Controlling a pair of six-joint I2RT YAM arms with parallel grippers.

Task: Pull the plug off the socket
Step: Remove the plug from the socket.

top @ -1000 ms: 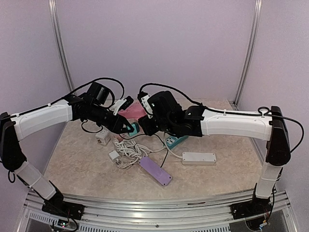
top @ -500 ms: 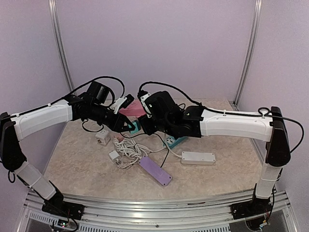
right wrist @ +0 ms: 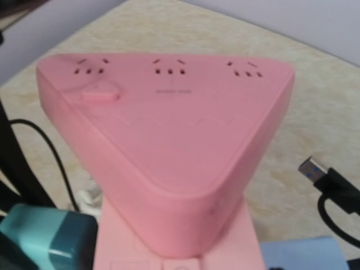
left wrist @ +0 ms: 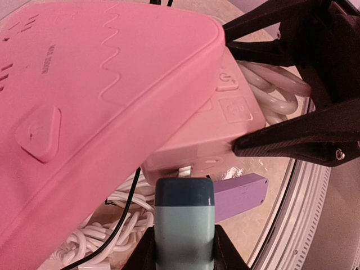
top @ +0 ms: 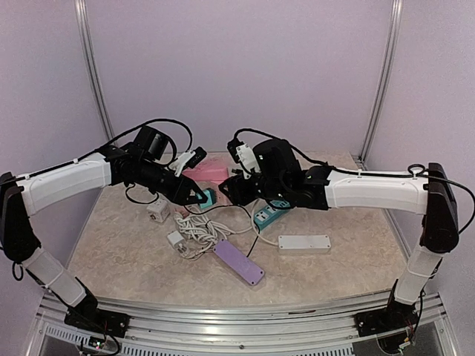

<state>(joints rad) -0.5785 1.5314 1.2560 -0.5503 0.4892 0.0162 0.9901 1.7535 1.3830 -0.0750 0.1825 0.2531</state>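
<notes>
Pale lilac walls closed in a beige, marbled table (top: pixel 119 252). Nearest its front edge, about midway along, a purple power strip (top: pixel 239 261) lay at a slant. A white power strip (top: pixel 305 242) lay to its right, a little farther back. Just behind the purple strip's left end sat a loose bundle of white cable (top: pixel 197 228), with a small white cube adapter (top: pixel 156 210) beyond it towards the left edge. A teal power strip (top: pixel 269 215) lay behind the white one, partly under the right arm.

Over the middle of the table the two arms met. The left gripper (top: pixel 197 194) was clamped tight on the teal plug (top: pixel 207 197), its fingers (left wrist: pixel 143 256) pinching the body from both sides. The plug's head stood right against the lower block of the pink socket (top: pixel 208 172), with a metal prong showing in the narrow gap. Whether the prong was out of its slot could not be told. The right gripper (top: pixel 228 191) faced it, jaws partway apart and closed across that same pink block. One fingertip (left wrist: pixel 264 143) touched the block's lower corner and the other met the rim of the triangular top. That top, with three sets of slots along one side and a raised button, reached towards the table's far edge.
</notes>
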